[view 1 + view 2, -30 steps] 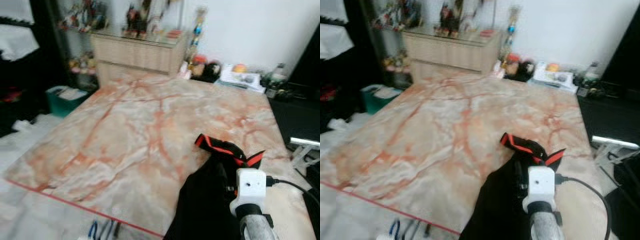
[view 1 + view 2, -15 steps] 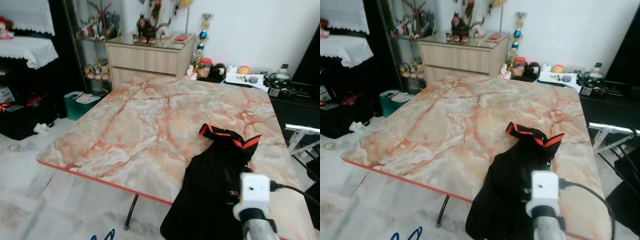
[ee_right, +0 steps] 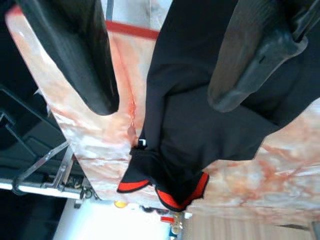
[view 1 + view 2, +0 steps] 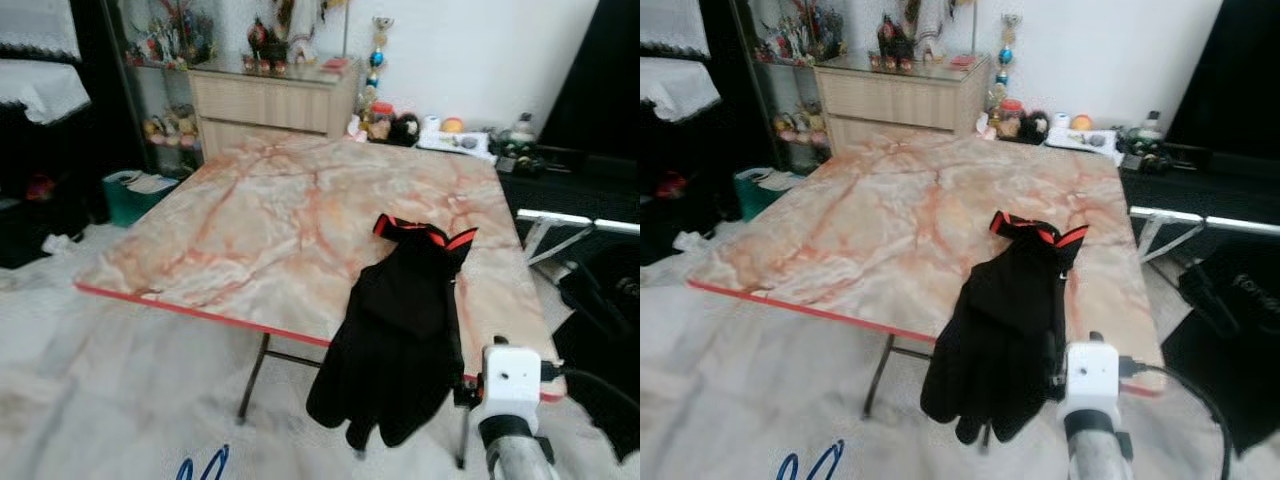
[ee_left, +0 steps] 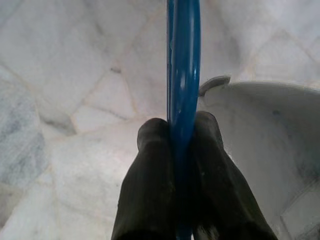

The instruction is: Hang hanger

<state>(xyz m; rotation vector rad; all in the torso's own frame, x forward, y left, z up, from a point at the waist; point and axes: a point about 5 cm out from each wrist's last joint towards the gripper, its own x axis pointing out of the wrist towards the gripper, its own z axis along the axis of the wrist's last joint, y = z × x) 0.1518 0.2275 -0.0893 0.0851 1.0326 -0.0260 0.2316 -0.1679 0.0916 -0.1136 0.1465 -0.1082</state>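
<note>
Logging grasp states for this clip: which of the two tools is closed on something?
The left tool: its fingers pinch the blue hanger. The right tool is open over the black garment.

The right arm (image 4: 512, 440) is a silver, mottled tube; a dark collar rings it below a white boxy wrist block (image 4: 511, 375); that block has rounded corners and two small dark dots on its face; a thin black cable (image 4: 590, 379) loops out from its side; the right gripper (image 3: 165, 60) has two thick, matt black fingers (image 3: 75, 50) with rounded tips; the left gripper (image 5: 182, 130) has the same black rounded fingers (image 5: 150, 175), smooth and slightly glossy.
</note>
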